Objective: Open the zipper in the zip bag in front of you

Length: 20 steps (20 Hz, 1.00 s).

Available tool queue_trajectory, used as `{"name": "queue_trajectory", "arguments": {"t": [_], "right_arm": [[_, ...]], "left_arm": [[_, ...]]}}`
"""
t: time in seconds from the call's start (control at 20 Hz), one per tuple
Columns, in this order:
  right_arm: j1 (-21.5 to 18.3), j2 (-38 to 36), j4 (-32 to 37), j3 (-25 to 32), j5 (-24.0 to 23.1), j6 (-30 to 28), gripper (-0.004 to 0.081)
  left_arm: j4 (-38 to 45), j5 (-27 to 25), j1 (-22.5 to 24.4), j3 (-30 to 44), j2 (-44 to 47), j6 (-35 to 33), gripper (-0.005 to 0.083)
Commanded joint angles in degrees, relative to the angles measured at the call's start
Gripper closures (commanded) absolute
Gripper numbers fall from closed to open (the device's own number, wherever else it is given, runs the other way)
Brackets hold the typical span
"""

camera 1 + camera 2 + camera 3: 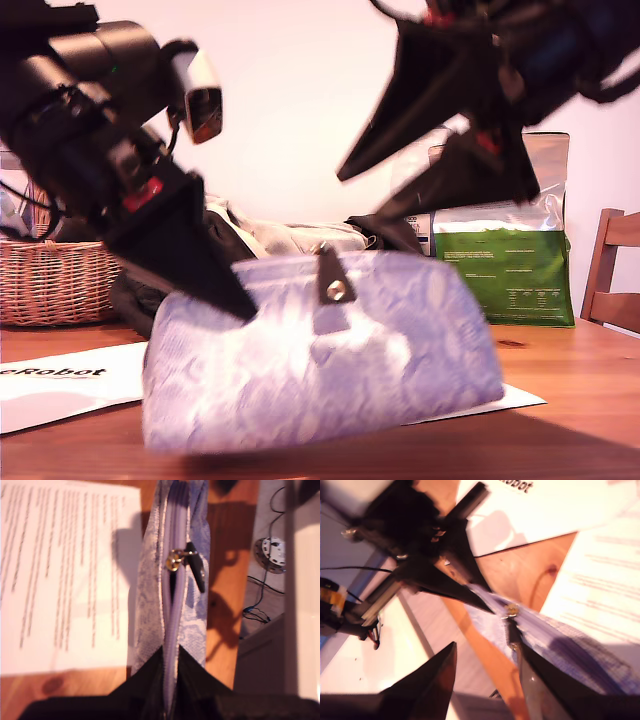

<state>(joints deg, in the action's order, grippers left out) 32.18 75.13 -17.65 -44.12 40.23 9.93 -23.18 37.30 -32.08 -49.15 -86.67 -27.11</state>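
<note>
We are holding the zip bag [330, 350] up just above the wooden worktop [570, 400], partly over white printed sheets [60, 385]. Its long axis is running across the exterior view from left to right, and its rounded top is facing upward.

The zipper [175, 605] is lying along that top edge. In the first wrist view it is running straight away from my first end effector [171, 652], with the slider sitting about midway along the bag. The black tab pull [333, 290] with its silver eyelet is hanging down the bag's near face in the exterior view.

My first end effector, at the exterior view's left, is pinching the top edge of the zip bag, its two dark fingers [150, 675] closed against either side of the zip line.

My second end effector [485, 680], high at the exterior view's right, is hovering above the bag with its fingers spread apart and nothing held between them; the tab pull is lying near one fingertip.

Behind the bag, a wicker basket [55, 280] is sitting at the exterior view's left, a green foil bag [510, 265] at its right.
</note>
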Motion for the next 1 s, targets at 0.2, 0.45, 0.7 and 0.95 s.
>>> {"name": "queue_trajectory", "arguments": {"t": [0.2, 0.45, 0.7, 0.95], "right_arm": [[0.17, 4.61, 0.24, 0.00, 7.37, 1.84, 0.0428], [-1.75, 4.61, 0.28, 0.00, 5.27, 0.52, 0.0428], [-1.97, 4.61, 2.08, -0.02, 2.73, 0.59, 0.0428], [-1.95, 4.61, 4.85, -0.02, 3.78, 2.43, 0.0428]], "left_arm": [[-3.43, 3.93, 0.52, -4.63, 0.02, -0.17, 0.0794], [-7.56, 5.57, 0.87, -4.90, 0.02, -2.01, 0.0794], [-9.46, 9.97, 0.96, -5.60, 0.02, -2.89, 0.0794], [-11.39, 12.24, 0.96, -7.74, 0.02, -2.91, 0.0794]]}}
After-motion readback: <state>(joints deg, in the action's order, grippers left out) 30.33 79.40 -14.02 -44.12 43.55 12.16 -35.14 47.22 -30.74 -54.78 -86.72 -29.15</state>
